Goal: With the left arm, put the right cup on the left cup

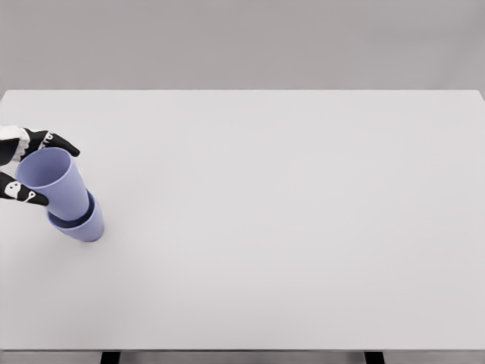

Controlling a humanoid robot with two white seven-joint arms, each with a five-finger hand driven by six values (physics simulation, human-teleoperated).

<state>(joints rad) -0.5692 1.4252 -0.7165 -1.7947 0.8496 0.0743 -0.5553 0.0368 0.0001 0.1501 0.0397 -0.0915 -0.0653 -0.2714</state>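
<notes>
From the head view, the left hand (21, 168) enters at the table's (303, 227) left edge, fingers (61, 144) clamped around the upper cup (51, 182), which sits nested and tilted in the lower cup (85, 224). White tabletop stretches open to the right, near and far.

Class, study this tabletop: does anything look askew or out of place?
Yes. The upper cup sits tilted in the lower cup, leaning left rather than straight. The left hand is around its rim, near the table's left edge.
</notes>
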